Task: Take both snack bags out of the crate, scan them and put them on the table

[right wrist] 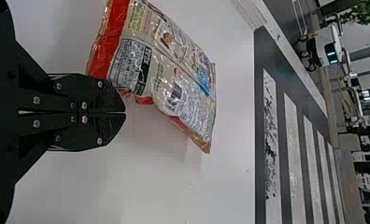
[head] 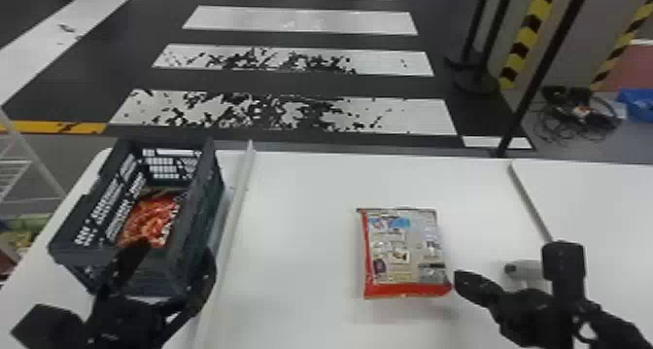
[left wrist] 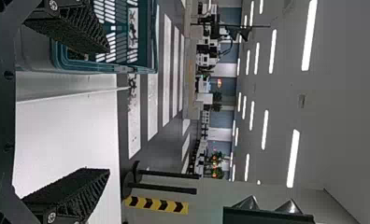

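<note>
The white table (head: pixel 301 226) stands before a dark floor with worn white stripes (head: pixel 291 20). On its left is the crate (head: pixel 206 187), with one snack bag (head: pixel 150 221) inside; the other snack bag (head: pixel 403 251) lies on the table. The left gripper (head: pixel 175 258), at the crate, is wide open and empty. The right gripper (head: pixel 459 277), closed on nothing, is just beside the table's bag. The right wrist view gives this bag's barcode (right wrist: pixel 174 97), the left one ceiling lights (left wrist: pixel 293 158).
</note>
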